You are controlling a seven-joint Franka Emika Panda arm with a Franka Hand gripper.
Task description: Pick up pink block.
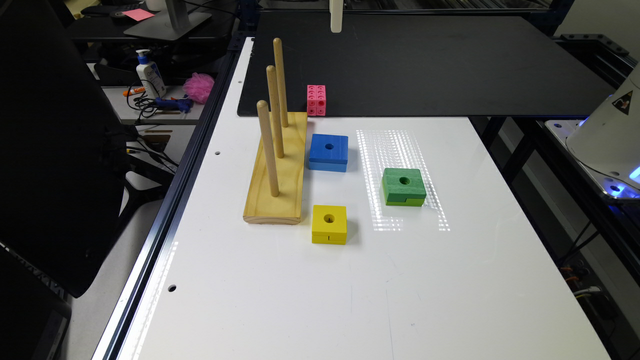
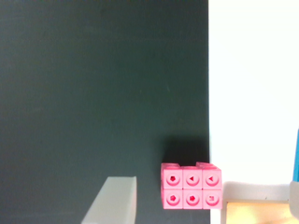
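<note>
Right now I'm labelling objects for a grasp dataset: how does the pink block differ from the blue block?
The pink block is made of small joined cubes, each face with its own small hole; the blue block is one solid piece with a single hole on top. The pink block looks smaller than the blue block. The pink block stands on the black mat at its edge; the blue block lies on the white table. Both sit beside the wooden peg stand.

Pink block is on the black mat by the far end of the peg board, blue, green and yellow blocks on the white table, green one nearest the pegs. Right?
Not quite. In the exterior view the pink block does stand on the black mat by the far end of the peg board, but the blue block and yellow block lie nearest the pegs; the green block lies farther toward that view's right.
</note>
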